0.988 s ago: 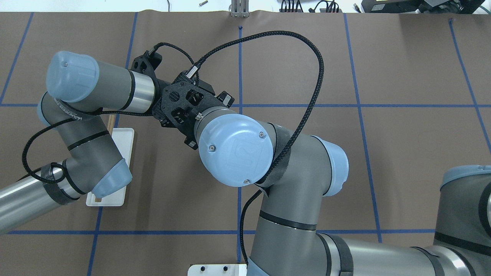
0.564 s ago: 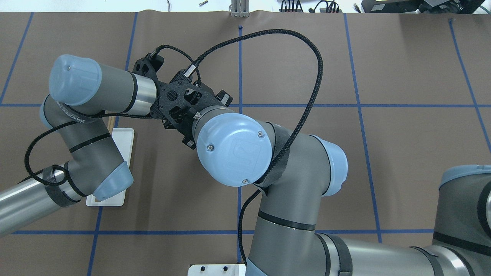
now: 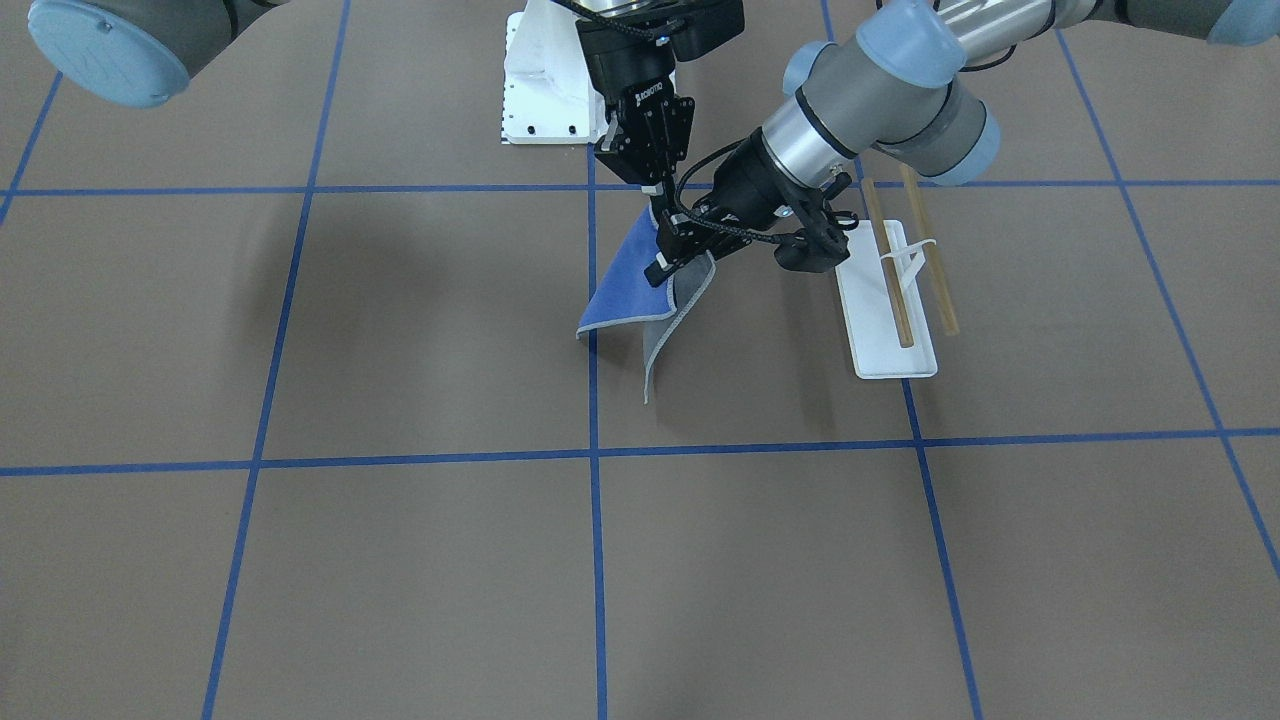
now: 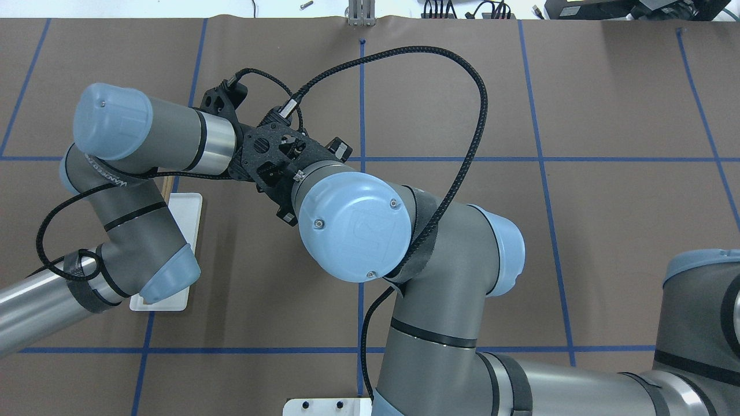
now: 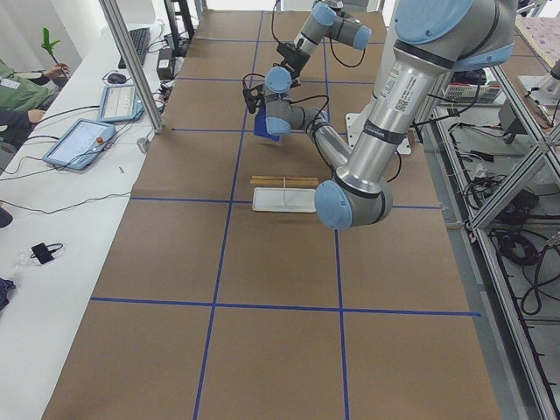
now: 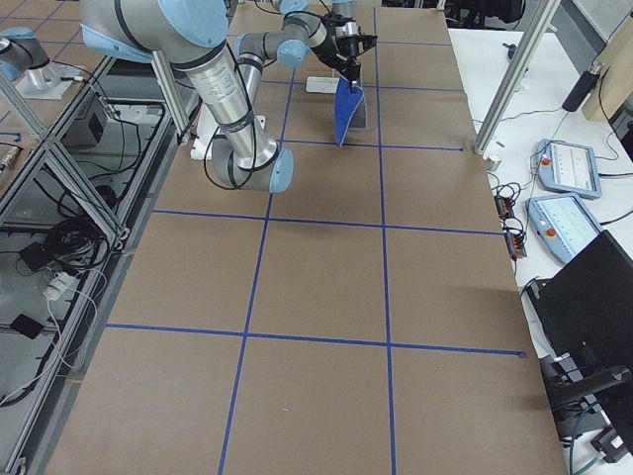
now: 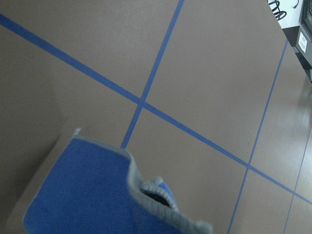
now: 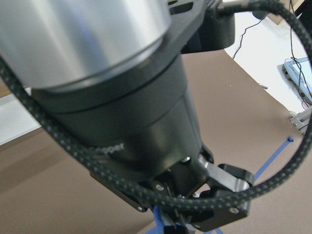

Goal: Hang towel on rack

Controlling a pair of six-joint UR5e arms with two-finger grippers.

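The towel is lifted off the counter near the middle, held between the two arms. In the view facing the robot, the blue side spreads to the left and the grey side folds away to the right, with pale edging running down both. Its lower corners hang close over the brown surface, and whether they touch it cannot be told.

The right gripper slants down from the far side. Its fingers are drawn together on the top corner of the cloth. The left gripper reaches in slantwise from the right of that view and is clamped on the upper edge just below and beside the other one, so the two grippers sit very close together.

The rack stands on the counter to the right of the towel in that same view, apart from the cloth. Its white base plate lies lengthwise from far to near, with two wooden dowels running parallel above it on a thin white bracket. No cloth is on the dowels. The left arm's wrist passes just over the far end of the rack. Blue tape lines divide the counter into squares
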